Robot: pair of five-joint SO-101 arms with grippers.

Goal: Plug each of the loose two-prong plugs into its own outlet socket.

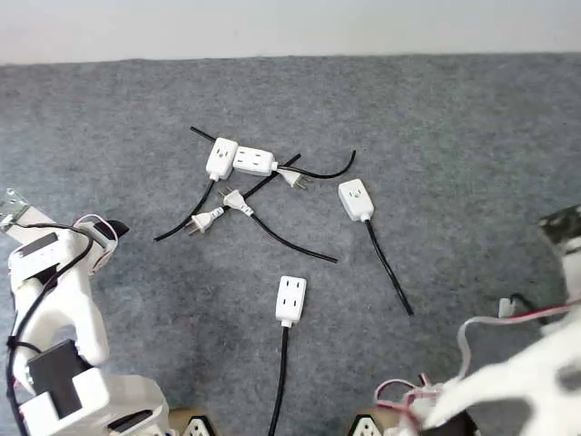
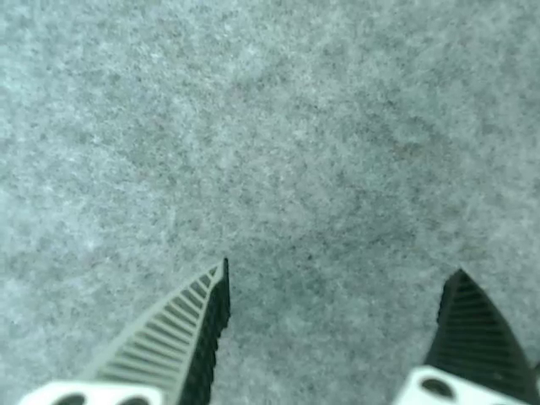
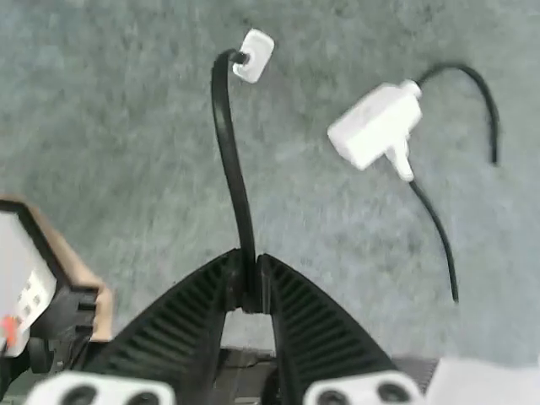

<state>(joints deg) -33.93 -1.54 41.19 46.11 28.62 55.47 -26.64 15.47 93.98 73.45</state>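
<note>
The grey mat [image 1: 454, 118] carries everything. The near socket [image 1: 290, 300] lies lengthwise near-to-far, its cord [image 3: 226, 143] trailing nearward over the mat; the right gripper [image 3: 249, 255] pinches another cord, off to the right; the left gripper [image 2: 342, 267] hangs spread over bare mat. Left of centre, the middle plug [image 1: 234, 198] (light, rigid body, floppy lead, I judge) points its prongs far-left; grip the body.

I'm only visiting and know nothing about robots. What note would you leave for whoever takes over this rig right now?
Left gripper: open over bare carpet, holding nothing.
Right gripper: shut on a cord at the right, not that of the near outlet.
Another outlet lies free mid-table; two white blocks touch farther back, joined or not I cannot tell.
Three plugs lie loose by them.
Done: one plug seated in an outlet at the right. Left: seat each loose plug.
</note>
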